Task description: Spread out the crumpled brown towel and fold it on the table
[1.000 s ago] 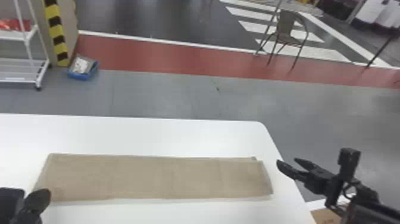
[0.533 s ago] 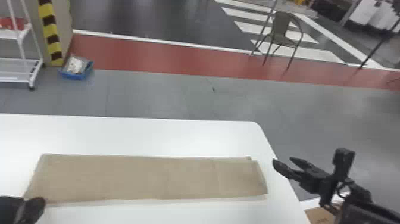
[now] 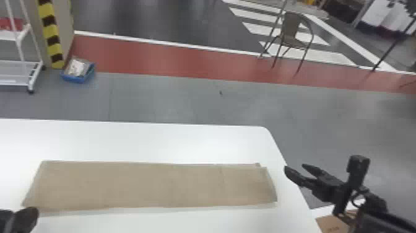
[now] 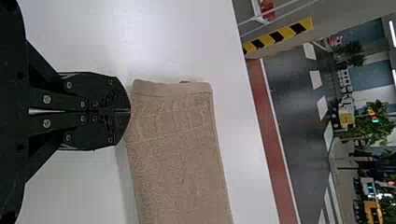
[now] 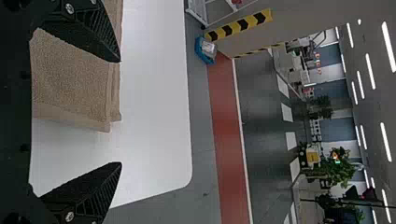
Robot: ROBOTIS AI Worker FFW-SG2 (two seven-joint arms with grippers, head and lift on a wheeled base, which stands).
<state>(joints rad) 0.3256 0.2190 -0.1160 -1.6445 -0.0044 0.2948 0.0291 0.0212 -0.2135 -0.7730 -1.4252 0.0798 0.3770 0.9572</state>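
The brown towel (image 3: 148,186) lies flat on the white table as a long folded strip running left to right, its layers slightly offset at the right end. At its front left corner is my left gripper (image 3: 31,213). In the left wrist view that gripper (image 4: 129,111) is shut, its tips right by the long edge of the towel (image 4: 175,154), with no cloth visibly pinched. My right gripper (image 3: 295,169) stands off the towel's right end, near the table's right edge. Seen from the right wrist, this gripper (image 5: 119,112) is open, and the towel's end (image 5: 74,84) lies beyond one finger.
The table (image 3: 139,139) has a rounded far right corner. A cardboard box (image 3: 332,223) is low beside its right side. Farther off on the floor are a blue bin (image 3: 77,72), a white rack (image 3: 18,63) and a chair (image 3: 291,31).
The head view has shifted slightly, so everything sits a little farther left. My left gripper has drawn back a little toward the table's front. The towel keeps its shape, and the right gripper looks unchanged.
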